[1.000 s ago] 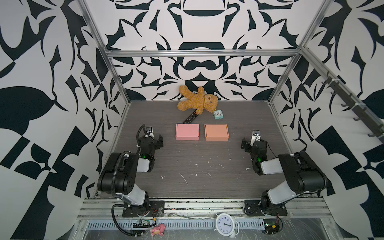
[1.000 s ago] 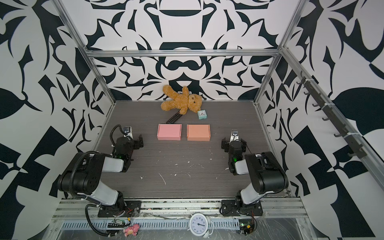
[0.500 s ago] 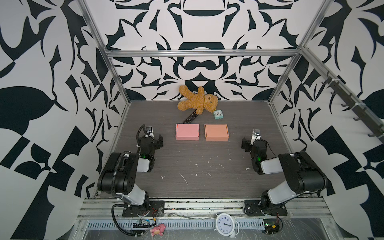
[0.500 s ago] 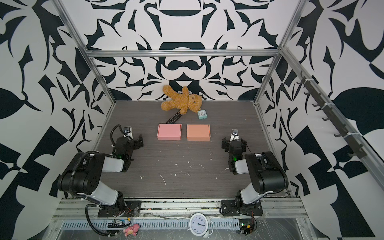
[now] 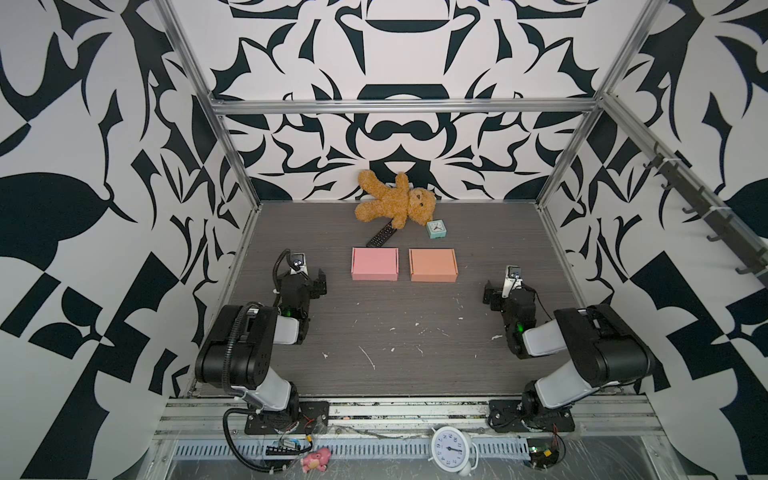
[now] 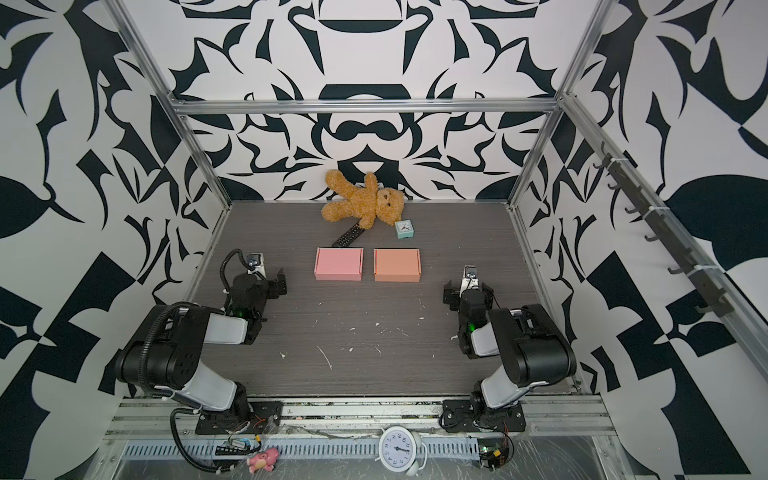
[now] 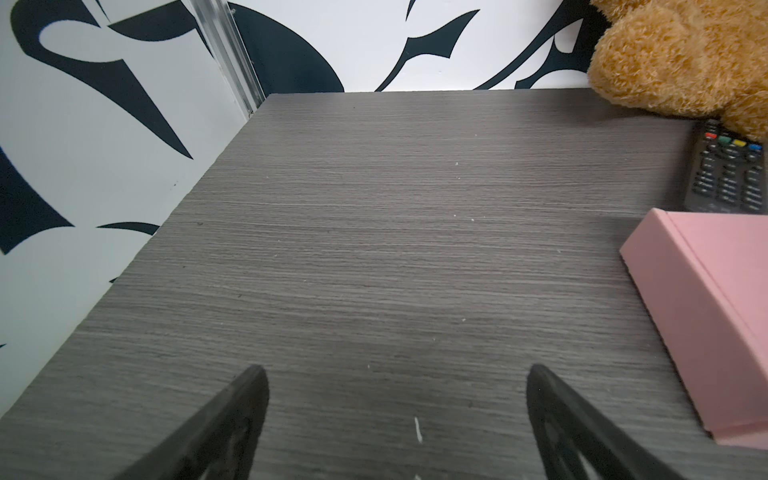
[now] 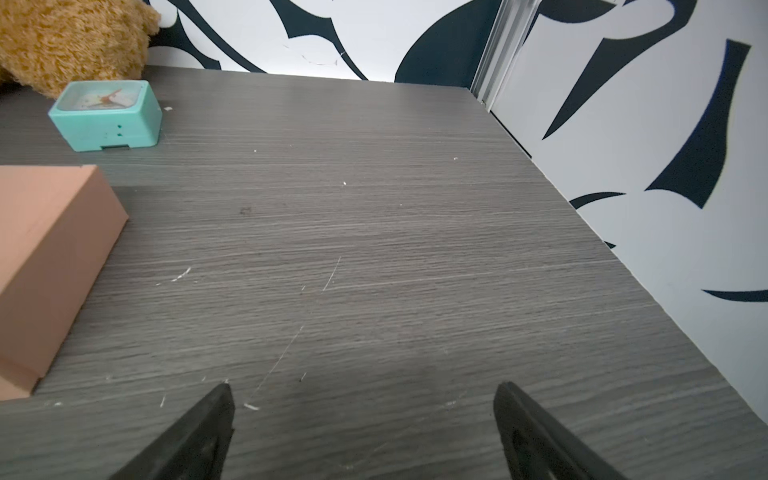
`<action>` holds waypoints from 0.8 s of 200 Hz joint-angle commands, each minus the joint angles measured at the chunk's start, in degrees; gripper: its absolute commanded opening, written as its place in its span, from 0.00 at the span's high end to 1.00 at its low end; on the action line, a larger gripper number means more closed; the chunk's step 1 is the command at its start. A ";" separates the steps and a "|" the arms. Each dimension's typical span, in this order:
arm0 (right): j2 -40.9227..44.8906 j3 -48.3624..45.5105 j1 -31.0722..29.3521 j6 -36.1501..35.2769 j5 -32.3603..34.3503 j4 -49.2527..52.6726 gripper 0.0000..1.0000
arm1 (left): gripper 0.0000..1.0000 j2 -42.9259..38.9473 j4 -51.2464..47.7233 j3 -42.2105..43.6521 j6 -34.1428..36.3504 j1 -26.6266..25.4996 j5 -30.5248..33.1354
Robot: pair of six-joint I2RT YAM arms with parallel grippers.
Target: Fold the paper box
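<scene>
Staying put since earlier: left hand (image 7: 397, 370) spread, right hand (image 8: 363, 385) spread; pink box (image 5: 375, 264), orange box (image 5: 433, 265) unmoved

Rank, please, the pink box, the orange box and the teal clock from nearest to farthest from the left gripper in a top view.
1. Pink box, just right of the left gripper.
2. Orange box, beside the pink one, farther right.
3. Teal clock, farther back, beside the teddy bear.
</scene>
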State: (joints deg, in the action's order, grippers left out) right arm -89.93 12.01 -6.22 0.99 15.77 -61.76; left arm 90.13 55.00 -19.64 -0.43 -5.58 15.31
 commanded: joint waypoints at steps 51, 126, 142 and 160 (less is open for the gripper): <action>0.87 5.85 -0.24 -0.30 -0.54 5.30 0.03 | 0.01 -0.20 0.54 -0.58 -0.27 0.21 -0.37; 0.63 8.20 -0.03 -0.38 -0.96 8.50 0.01 | 0.01 -0.26 0.54 -0.58 -0.20 0.17 -0.37; 0.61 8.20 -0.10 -0.39 -0.99 8.50 0.01 | 0.01 -0.20 0.54 -0.58 -0.20 0.15 -0.30; 0.55 8.20 -0.10 -0.42 -1.00 8.49 0.01 | 0.01 -0.20 0.54 -0.58 -0.27 0.16 -0.36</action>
State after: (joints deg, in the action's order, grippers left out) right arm -89.97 19.53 -6.24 0.84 14.98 -53.06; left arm 90.13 55.00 -19.64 -0.43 -5.58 15.31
